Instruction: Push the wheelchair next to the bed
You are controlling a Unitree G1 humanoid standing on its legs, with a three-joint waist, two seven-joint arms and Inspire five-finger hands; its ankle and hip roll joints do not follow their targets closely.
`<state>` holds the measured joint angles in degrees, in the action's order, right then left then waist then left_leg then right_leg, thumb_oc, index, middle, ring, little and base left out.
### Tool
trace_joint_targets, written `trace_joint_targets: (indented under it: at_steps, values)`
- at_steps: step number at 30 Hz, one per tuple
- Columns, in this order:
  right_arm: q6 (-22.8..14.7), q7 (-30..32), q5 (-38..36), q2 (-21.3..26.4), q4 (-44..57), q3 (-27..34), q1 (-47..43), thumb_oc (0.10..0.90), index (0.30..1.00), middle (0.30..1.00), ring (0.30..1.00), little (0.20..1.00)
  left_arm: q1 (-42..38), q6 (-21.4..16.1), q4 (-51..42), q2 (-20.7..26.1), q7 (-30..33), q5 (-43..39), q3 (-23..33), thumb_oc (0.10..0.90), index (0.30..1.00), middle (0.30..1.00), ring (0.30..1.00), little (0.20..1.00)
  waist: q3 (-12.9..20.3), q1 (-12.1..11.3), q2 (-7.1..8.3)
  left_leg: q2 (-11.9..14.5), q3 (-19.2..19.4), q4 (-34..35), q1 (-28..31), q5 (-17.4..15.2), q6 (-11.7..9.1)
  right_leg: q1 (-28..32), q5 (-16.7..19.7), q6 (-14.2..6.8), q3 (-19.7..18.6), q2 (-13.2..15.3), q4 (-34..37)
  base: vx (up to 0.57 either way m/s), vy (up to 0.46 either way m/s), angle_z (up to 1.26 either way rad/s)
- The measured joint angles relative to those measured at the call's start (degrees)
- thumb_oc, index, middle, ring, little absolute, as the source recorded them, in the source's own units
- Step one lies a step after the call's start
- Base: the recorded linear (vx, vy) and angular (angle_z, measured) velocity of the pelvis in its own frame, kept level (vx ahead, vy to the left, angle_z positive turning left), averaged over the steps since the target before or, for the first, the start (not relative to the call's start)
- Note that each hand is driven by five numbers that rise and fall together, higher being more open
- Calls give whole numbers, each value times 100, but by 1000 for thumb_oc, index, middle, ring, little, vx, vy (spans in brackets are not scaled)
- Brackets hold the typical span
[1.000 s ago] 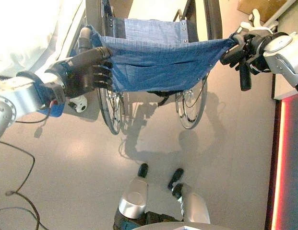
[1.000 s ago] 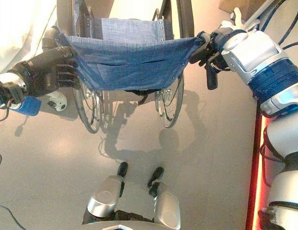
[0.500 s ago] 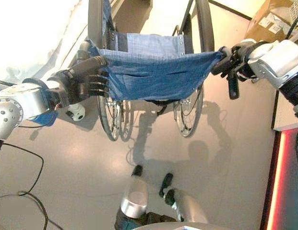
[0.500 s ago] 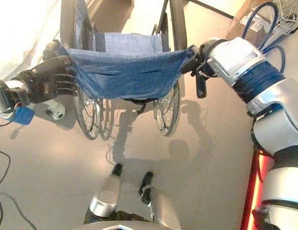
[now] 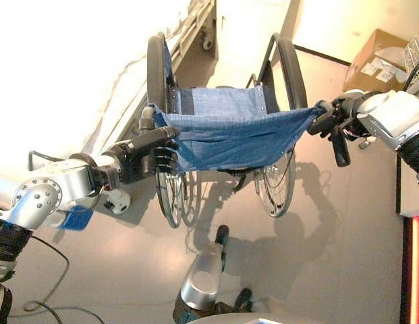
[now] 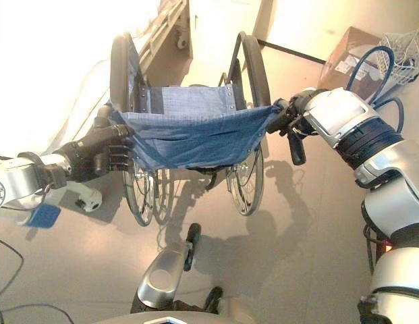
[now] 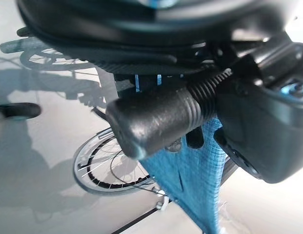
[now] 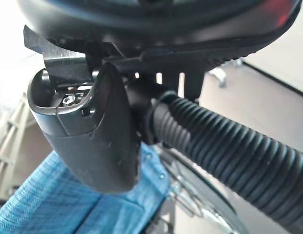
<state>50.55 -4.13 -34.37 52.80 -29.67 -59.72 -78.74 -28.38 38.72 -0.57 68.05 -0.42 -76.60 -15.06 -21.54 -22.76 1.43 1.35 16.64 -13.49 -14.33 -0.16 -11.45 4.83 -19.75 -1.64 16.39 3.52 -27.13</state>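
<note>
- The bed with white bedding (image 5: 67, 74) takes up the left side of the head views, its frame edge running along the grey floor (image 5: 310, 256).
- The folding wheelchair with a blue denim-like fabric back, black armrests and spoked wheels (image 5: 226, 131) stands on the floor directly in front of the robot, just beside the bed's edge on its left side. Its fabric back is stretched between the two push handles, and its big wheels (image 6: 243, 182) rest on the floor below.
- A brown cardboard box (image 5: 378, 57) sits on the floor at the far right, well apart from the wheelchair, with a white wire basket (image 6: 405, 50) near it.
- The dark left hand (image 5: 145, 158) has its fingers curled round the wheelchair's black ribbed left push handle (image 7: 161, 119); the wrist view shows the handle's rounded end sticking out past the hand, the blue fabric hanging beside it.
- The dark right hand (image 6: 293, 118) is wrapped round the black ribbed right push handle (image 8: 224, 146), fingers closed over it and the thumb lying alongside.
- A white caster wheel of the bed stands on the floor, near the left wheel.
</note>
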Motion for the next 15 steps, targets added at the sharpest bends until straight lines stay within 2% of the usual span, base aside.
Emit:
trace_joint_targets:
  at_steps: [1, 2, 3, 4, 5, 6, 7, 8, 9, 10, 11, 12, 13, 14, 15]
  values:
    - [0, -1, -3, -2, -44, -31, -40, 400, 300, 300, 300, 300, -166, 78, 142, -1, -33, 71, -23, 400, 300, 300, 300, 300, 1, -53, 75, -60, 222, -115, 0, -52, 92, 38, -95, -8, 112, 102, -49, 384, 162, -25]
    - [0, 6, -6, 7, -53, -51, -81, 400, 300, 300, 300, 300, -378, 208, 282, 4, -139, 169, -72, 400, 300, 300, 300, 300, 7, -67, 106, -116, 363, -153, 4, -99, 300, 28, -155, -221, 118, 197, -141, 288, 128, -19]
    - [1, 11, -12, 15, -64, -53, -120, 400, 300, 300, 300, 300, -519, 275, 338, 12, -193, 211, -92, 400, 300, 300, 300, 300, -1, -47, 121, -118, 450, -160, 2, -145, 526, -51, -142, -331, 95, 227, -385, 319, 144, 2]
    - [1, 25, -66, 30, -104, -54, -170, 400, 300, 300, 300, 300, -690, 304, 408, 12, -262, 241, -97, 400, 300, 300, 300, 300, -29, -15, 185, -173, 513, -169, 4, -197, 803, -242, -51, -606, 74, 247, -1274, 292, 131, 15]
    - [1, 38, -114, 46, -105, -54, -170, 400, 300, 300, 300, 300, -736, 303, 416, 12, -279, 257, -98, 400, 300, 300, 300, 300, -29, 3, 231, -191, 560, -161, 11, -215, 832, -305, -5, -690, 72, 230, -1605, 299, 109, 21]
    - [18, 85, -248, 98, -111, -53, -191, 400, 300, 300, 300, 300, -845, 293, 415, 38, -299, 277, -98, 400, 300, 300, 300, 300, -18, 47, 379, -301, 603, -78, 26, -239, 854, -475, 337, -1134, -79, 113, -2153, 228, 53, 13]
    - [32, 91, -261, 104, -111, -17, -200, 400, 300, 300, 300, 300, -870, 295, 376, 63, -301, 288, -98, 400, 300, 300, 300, 300, -14, 84, 414, -360, 612, 11, 53, -234, 850, -522, 495, -1251, -144, 33, -2194, 206, -3, 7]
    - [31, 114, -266, 104, -100, 67, -209, 400, 300, 300, 300, 300, -895, 295, 309, 184, -298, 278, -141, 400, 300, 300, 300, 300, -13, 175, 421, -469, 681, 254, 179, -9, 1044, -505, 473, -1188, -132, -27, -1866, 181, -45, -7]
    - [28, 124, -270, 106, -99, 89, -234, 400, 300, 300, 300, 300, -985, 299, 300, 293, -305, 272, -244, 400, 300, 300, 300, 300, -14, 177, 422, -501, 748, 329, 206, 48, 1159, -496, 466, -1170, -132, -27, -1666, 176, -85, -19]
    - [17, 153, -268, 105, -60, 117, -251, 400, 300, 300, 300, 300, -1122, 294, 278, 417, -315, 268, -395, 400, 300, 300, 300, 300, -16, 221, 410, -529, 785, 434, 251, 40, 1175, -496, 275, -828, -14, -19, -1254, 110, -112, -18]
    - [4, 198, -266, 104, -12, 122, -266, 400, 300, 300, 300, 300, -1217, 251, 222, 588, -311, 254, -491, 400, 300, 300, 300, 300, -18, 279, 402, -526, 761, 431, 244, 50, 1170, -301, 76, -449, 161, -117, -396, 52, -125, -22]
    - [-20, 206, -264, 104, -15, 127, -278, 400, 300, 300, 300, 300, -1225, 176, 218, 605, -261, 208, -491, 400, 300, 300, 300, 300, -23, 277, 393, -515, 725, 375, 206, 79, 1124, -266, 15, -223, 173, -208, 344, 8, -86, -13]
    - [-44, 210, -262, 104, -21, 126, -277, 400, 300, 300, 300, 300, -1225, 115, 220, 594, -211, 168, -490, 400, 300, 300, 300, 300, -27, 292, 386, -503, 682, 284, 145, 125, 1049, -307, 16, -70, 162, -273, 664, -24, -105, -3]
    - [-79, 238, -263, 115, -62, 132, -305, 400, 300, 300, 300, 300, -1308, -37, 214, 600, -133, 139, -561, 400, 300, 300, 300, 300, -68, 404, 588, -643, 285, -409, -348, 336, 712, -534, 329, 601, 43, -6, 1123, -53, -113, 13]
    - [-82, 267, -239, 101, -14, 294, -259, 400, 300, 300, 300, 300, -1343, -261, 251, 643, -50, 6, -719, 400, 300, 300, 300, 300, -102, 584, 668, -486, -319, -1600, -939, -293, 1343, -644, 294, 27, -367, 291, 1004, -55, -126, 16]
